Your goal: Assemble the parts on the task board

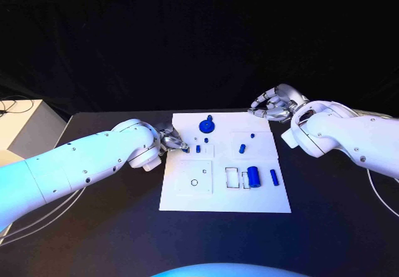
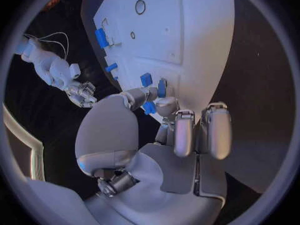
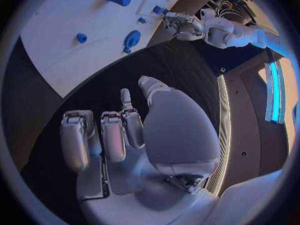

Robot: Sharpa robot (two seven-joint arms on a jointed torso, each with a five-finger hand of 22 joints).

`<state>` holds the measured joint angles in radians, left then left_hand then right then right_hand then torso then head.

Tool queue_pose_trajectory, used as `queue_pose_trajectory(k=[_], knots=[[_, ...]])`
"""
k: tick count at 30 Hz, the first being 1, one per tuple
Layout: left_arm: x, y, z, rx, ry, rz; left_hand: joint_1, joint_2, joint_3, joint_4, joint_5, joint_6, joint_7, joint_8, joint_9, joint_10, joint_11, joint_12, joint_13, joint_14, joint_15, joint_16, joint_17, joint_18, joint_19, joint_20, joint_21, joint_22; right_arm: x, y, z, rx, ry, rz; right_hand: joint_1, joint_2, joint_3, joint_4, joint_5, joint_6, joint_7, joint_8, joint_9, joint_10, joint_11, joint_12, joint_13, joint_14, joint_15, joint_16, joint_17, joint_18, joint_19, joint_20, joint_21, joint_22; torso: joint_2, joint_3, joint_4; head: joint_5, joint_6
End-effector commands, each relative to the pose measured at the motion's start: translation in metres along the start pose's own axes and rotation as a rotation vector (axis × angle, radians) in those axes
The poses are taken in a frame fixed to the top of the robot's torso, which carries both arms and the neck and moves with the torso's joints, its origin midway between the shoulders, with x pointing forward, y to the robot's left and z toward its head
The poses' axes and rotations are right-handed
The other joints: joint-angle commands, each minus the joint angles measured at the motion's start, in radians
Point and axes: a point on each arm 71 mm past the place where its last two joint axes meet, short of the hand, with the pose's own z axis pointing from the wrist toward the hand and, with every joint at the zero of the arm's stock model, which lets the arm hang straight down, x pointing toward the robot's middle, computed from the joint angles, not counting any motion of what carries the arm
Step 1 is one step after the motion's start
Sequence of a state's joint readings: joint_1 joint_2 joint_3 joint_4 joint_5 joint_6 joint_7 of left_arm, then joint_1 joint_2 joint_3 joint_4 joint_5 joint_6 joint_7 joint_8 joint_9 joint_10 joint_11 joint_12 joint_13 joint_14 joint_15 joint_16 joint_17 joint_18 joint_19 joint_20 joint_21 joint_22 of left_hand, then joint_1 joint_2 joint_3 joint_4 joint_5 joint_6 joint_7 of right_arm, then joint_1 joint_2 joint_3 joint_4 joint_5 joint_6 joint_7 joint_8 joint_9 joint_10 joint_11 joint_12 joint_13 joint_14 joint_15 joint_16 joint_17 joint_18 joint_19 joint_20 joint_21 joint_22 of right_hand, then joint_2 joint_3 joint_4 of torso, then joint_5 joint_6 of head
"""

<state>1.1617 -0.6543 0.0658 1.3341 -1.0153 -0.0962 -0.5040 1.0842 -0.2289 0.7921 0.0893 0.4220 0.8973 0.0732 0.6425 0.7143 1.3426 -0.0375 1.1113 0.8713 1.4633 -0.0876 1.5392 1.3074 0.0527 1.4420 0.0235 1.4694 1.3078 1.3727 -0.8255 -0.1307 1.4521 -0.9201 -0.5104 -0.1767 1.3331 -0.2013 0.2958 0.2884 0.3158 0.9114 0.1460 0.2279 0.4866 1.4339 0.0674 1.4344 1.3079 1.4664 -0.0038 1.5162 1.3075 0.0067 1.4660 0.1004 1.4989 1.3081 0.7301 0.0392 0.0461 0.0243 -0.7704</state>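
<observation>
Head view: left robot hand (image 1: 172,142) pinches blue part (image 1: 198,148) on task board (image 1: 224,196).

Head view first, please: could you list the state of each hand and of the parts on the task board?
left hand: at the board's left edge, pinching a small blue part
right hand: off the board's far right corner, fingers curled, holding nothing
task board: flat on the table
blue cylinder: lying on the board

Bare black tabletop (image 1: 100,231): open on both sides of the white rectangular task board (image 1: 187,199). Board's near half: small blue cylindrical parts (image 1: 254,176) clustered right; left portion bare.
</observation>
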Motion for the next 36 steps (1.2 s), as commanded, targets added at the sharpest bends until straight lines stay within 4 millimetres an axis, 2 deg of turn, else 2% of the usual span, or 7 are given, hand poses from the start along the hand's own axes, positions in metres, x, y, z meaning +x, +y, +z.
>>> queue_pose_trajectory(k=[1,10,18,29,36], knots=[[0.0010,-0.0029,0.0010,0.012,-0.014,0.015,0.000,0.015,0.099,-0.095,-0.002,0.051,-0.042,0.034,0.146,0.007,-0.005,-0.005,-0.004,0.091,-0.007,-0.003,0.205,-0.005,-0.001,-0.003,-0.001,0.072,0.0014,0.0018,-0.0007,-0.016,0.009,-0.005,-0.007,0.003,0.005,-0.002,0.003,-0.006,0.001,0.006,0.001,-0.006,-0.003,-0.005,0.106,0.072,-0.006,-0.004,0.130,0.012,0.070,-0.005,-0.004,0.222,0.001,-0.0001,0.0008,-0.002,-0.003],[0.0028,-0.0070,0.0032,0.016,-0.022,0.042,0.000,0.016,0.099,-0.094,-0.002,0.051,-0.042,0.034,0.146,0.006,-0.005,-0.007,-0.005,0.090,-0.007,-0.004,0.203,-0.005,-0.001,-0.003,-0.001,0.073,0.0020,0.0031,-0.0018,-0.022,0.009,-0.003,-0.008,0.003,0.006,-0.002,0.007,-0.006,0.001,0.006,0.002,-0.006,-0.003,-0.005,0.107,0.072,-0.006,-0.004,0.131,0.012,0.070,-0.005,-0.004,0.222,0.001,-0.0003,0.0009,-0.008,-0.014],[0.0027,-0.0087,0.0043,0.016,-0.023,0.062,-0.001,0.017,0.099,-0.094,-0.003,0.051,-0.042,0.034,0.147,0.006,-0.005,-0.008,-0.007,0.090,-0.008,-0.005,0.202,-0.005,-0.001,-0.004,-0.001,0.073,0.0019,0.0032,-0.0022,-0.022,0.009,-0.003,-0.008,0.003,0.007,-0.002,0.009,-0.006,0.001,0.006,0.002,-0.006,-0.003,-0.005,0.107,0.072,-0.006,-0.005,0.129,0.012,0.070,-0.005,-0.004,0.222,0.000,-0.0010,0.0027,-0.008,-0.018],[0.0060,-0.0104,0.0068,0.011,-0.008,0.091,-0.002,0.018,0.099,-0.094,-0.003,0.050,-0.042,0.035,0.147,0.006,-0.005,-0.010,-0.009,0.091,-0.008,-0.004,0.204,-0.005,0.000,-0.004,-0.001,0.073,0.0020,0.0032,-0.0025,-0.023,0.010,-0.003,-0.008,0.003,0.007,-0.002,0.009,-0.006,0.001,0.006,0.002,-0.006,-0.003,-0.005,0.107,0.072,-0.006,-0.005,0.129,0.012,0.070,-0.005,-0.004,0.222,-0.001,-0.0008,0.0005,-0.011,-0.024],[0.0070,-0.0098,0.0074,0.006,0.001,0.111,-0.002,0.018,0.099,-0.095,-0.003,0.050,-0.042,0.035,0.147,0.005,-0.006,-0.011,-0.012,0.090,-0.008,-0.005,0.203,-0.005,-0.002,-0.004,-0.002,0.071,0.0020,0.0035,-0.0029,-0.025,0.010,-0.009,-0.008,0.003,0.007,-0.002,0.009,-0.006,0.001,0.006,0.002,-0.006,-0.003,-0.005,0.107,0.072,-0.006,-0.005,0.129,0.012,0.070,-0.005,-0.004,0.222,-0.001,-0.0008,0.0024,-0.013,-0.025]])
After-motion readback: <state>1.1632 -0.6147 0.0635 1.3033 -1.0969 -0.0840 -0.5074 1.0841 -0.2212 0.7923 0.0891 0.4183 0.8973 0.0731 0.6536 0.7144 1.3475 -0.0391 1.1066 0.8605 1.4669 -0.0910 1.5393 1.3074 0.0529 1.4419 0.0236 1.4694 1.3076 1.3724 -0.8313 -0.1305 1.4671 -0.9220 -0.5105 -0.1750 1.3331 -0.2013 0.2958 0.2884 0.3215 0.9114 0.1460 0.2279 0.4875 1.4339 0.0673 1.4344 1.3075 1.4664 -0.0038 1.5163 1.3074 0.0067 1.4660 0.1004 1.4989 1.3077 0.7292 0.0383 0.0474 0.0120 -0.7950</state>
